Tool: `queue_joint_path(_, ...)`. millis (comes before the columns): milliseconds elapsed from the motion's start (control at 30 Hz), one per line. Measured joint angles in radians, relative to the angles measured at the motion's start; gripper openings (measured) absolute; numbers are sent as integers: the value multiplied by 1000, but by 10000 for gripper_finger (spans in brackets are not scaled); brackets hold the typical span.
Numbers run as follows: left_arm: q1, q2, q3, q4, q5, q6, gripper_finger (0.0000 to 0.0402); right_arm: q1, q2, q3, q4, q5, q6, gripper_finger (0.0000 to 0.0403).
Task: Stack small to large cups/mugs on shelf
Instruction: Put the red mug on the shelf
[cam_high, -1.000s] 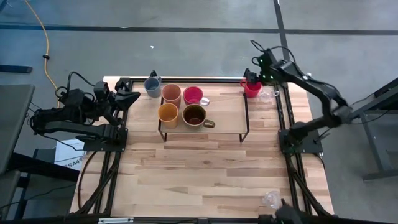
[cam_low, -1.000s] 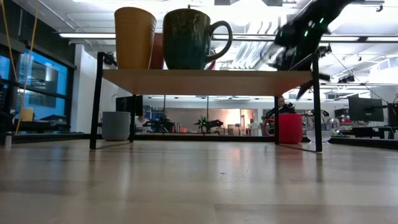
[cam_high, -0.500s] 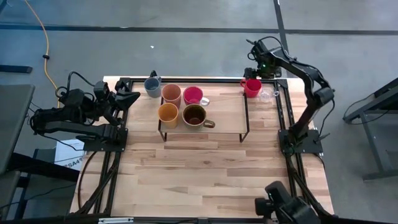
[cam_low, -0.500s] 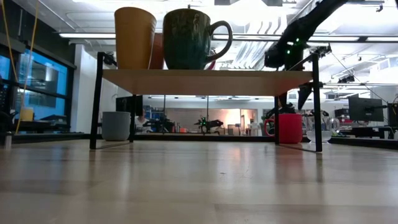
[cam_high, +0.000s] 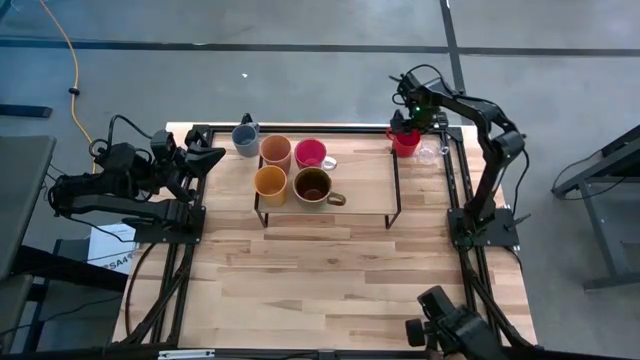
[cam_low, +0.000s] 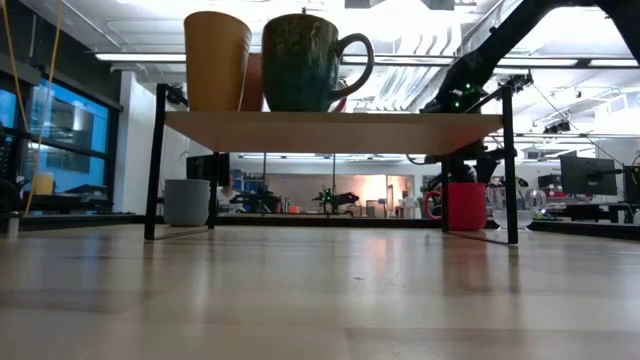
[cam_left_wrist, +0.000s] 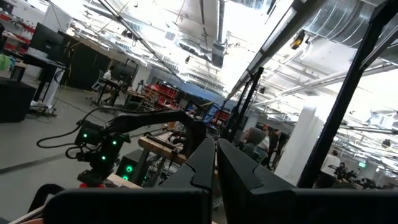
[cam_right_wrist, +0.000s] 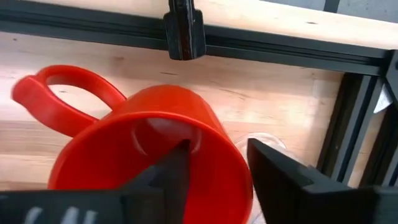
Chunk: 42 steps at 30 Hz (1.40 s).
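Two jaws of the right gripper (cam_right_wrist: 214, 177) are straddling the wall of the red mug (cam_right_wrist: 149, 155), one finger inside and one outside, not yet pressing it. That mug is standing on the tabletop (cam_high: 330, 280) near its far right corner, just outside the shelf (cam_high: 365, 185), with a clear glass cup (cam_high: 429, 153) beside it. Four cups are sitting on the shelf's left half. The left gripper (cam_left_wrist: 214, 165), jaws closed and empty, is waiting at the left edge.

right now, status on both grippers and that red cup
Right gripper straddling the red cup rim, one finger inside, one outside, not clamped. Left gripper shut, parked at table's left edge. Clear glass cup sits close beside it.
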Motion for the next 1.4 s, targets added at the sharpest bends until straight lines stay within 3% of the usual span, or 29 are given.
queue_joint_path(367,0,0,0,0,0,0,7,-4,1,0,1,17,-75,9)
queue_joint_path(567,0,0,0,0,0,0,7,-3,-91,23,17,20,-98,2)
queue_joint_path(767,0,0,0,0,0,0,7,26,-250,127,-20,-51,-108,1)
queue_joint_path(1100,0,0,0,0,0,0,7,327,-484,205,-158,-97,66,1)
queue_joint_path(1400,0,0,0,0,0,0,7,631,-506,143,-237,-97,361,0)
